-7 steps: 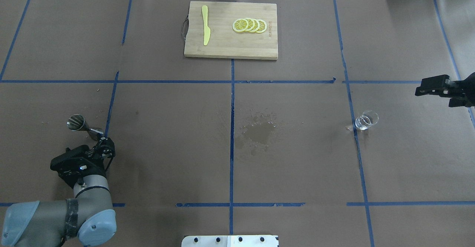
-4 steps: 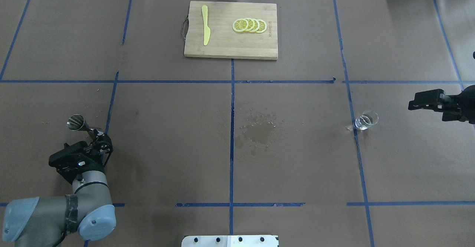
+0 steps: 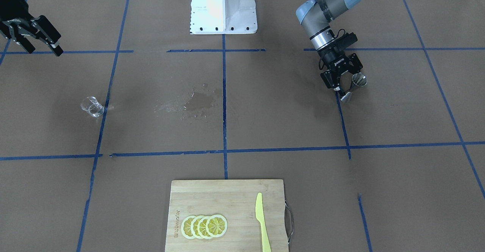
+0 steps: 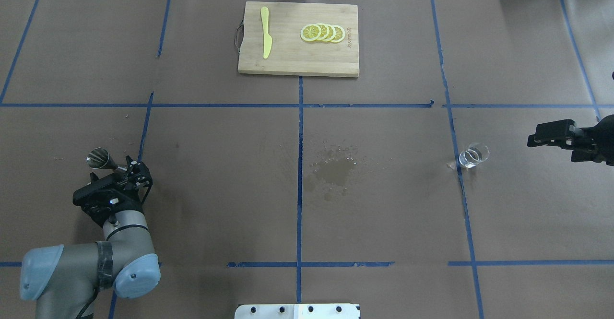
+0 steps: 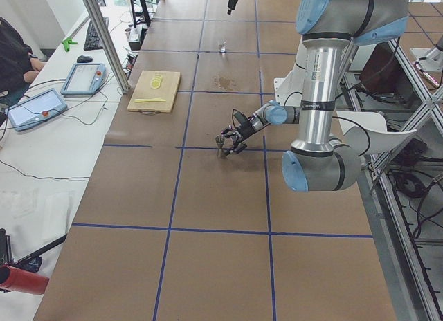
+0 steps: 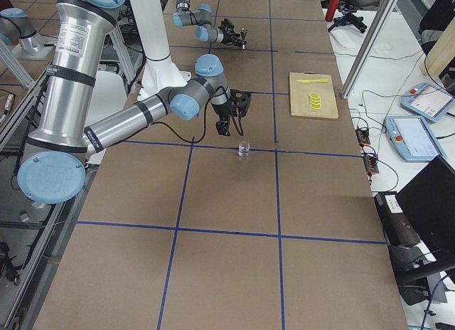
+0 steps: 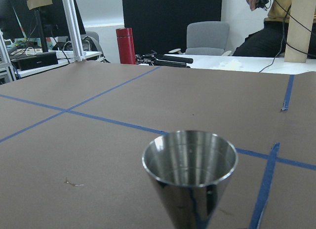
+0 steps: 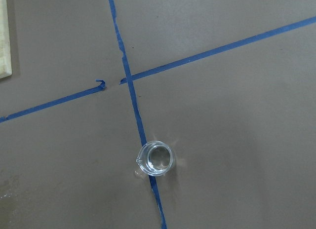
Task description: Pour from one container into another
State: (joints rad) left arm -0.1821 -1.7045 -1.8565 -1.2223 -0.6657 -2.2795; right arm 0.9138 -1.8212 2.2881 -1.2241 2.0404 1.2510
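Observation:
A steel jigger [image 4: 100,158] [image 3: 356,82] [image 5: 220,144] stands upright on the table's left side. It fills the lower middle of the left wrist view [image 7: 190,177], close to the camera. My left gripper [image 4: 137,169] [image 3: 343,87] is open at its waist height. Its fingertips reach the jigger's stem, and I see no grip on it. A small clear glass [image 4: 473,156] [image 3: 92,107] [image 8: 156,159] [image 6: 244,149] stands on a blue tape line on the right side. My right gripper [image 4: 531,140] [image 3: 42,50] hovers open and empty, to the right of the glass.
A wooden cutting board [image 4: 288,60] lies at the far centre. It carries lemon slices [image 4: 322,32] and a yellow knife [image 4: 265,32]. A wet stain [image 4: 336,170] marks the brown paper at mid-table. The robot's white base [image 4: 297,311] sits at the near edge.
My left gripper has moved forward, up to the jigger, which has not moved. My right gripper came nearer the robot and a little toward the glass, then held.

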